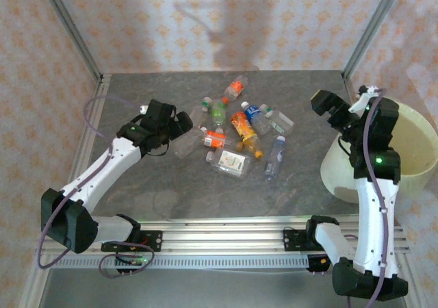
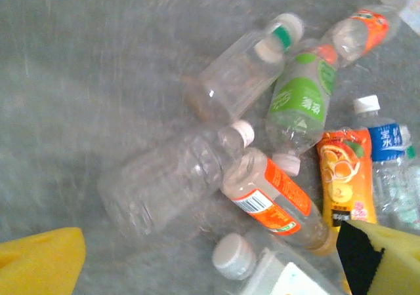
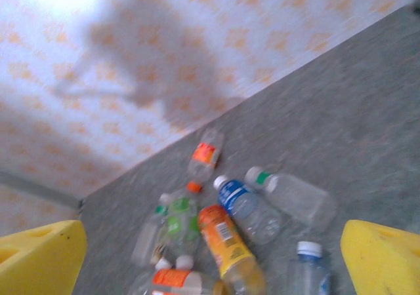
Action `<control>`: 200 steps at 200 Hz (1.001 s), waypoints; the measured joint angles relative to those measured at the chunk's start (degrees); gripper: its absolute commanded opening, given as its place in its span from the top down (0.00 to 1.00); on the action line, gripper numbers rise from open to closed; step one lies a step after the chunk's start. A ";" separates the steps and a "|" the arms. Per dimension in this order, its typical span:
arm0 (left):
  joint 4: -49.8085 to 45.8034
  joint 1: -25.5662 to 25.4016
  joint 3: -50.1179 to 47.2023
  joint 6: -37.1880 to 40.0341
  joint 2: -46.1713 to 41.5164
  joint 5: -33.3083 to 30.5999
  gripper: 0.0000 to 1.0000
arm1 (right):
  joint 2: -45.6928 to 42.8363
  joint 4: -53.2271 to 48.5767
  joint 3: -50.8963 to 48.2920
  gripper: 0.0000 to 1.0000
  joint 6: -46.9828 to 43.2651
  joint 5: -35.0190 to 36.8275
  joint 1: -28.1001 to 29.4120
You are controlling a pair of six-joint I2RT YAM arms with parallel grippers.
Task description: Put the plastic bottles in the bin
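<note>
Grey mottled worktop (image 1: 171, 178) is littered around the middle with small clear plastic bottles (image 1: 245, 131), laid on their sides and bunched together, orange, green and blue labels mixed.

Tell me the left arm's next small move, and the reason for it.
Probably lower the left gripper onto the clear unlabelled bottle and close on it. The jaws stand open, and in the left wrist view that bottle lies just ahead of the fingers. It sits at the left edge of the bottle pile, nearest this arm and outside the bin.
</note>
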 measured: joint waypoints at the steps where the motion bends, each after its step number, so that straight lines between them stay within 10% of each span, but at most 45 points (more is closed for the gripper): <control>1: -0.07 0.00 0.15 1.11 0.00 -0.09 0.00 | 0.02 0.13 -0.09 0.01 0.00 -0.11 0.11; 83: -8.70 1.22 3.48 40.24 14.16 2.80 0.02 | 5.25 10.08 -2.25 0.01 0.63 -2.64 11.87; 148: -12.24 1.42 13.16 52.00 28.52 5.66 0.08 | 8.55 10.12 -1.49 0.01 1.09 1.68 13.68; 200: -12.52 1.42 12.96 54.49 34.75 7.23 0.32 | 7.45 8.46 -0.83 0.01 1.07 4.02 13.73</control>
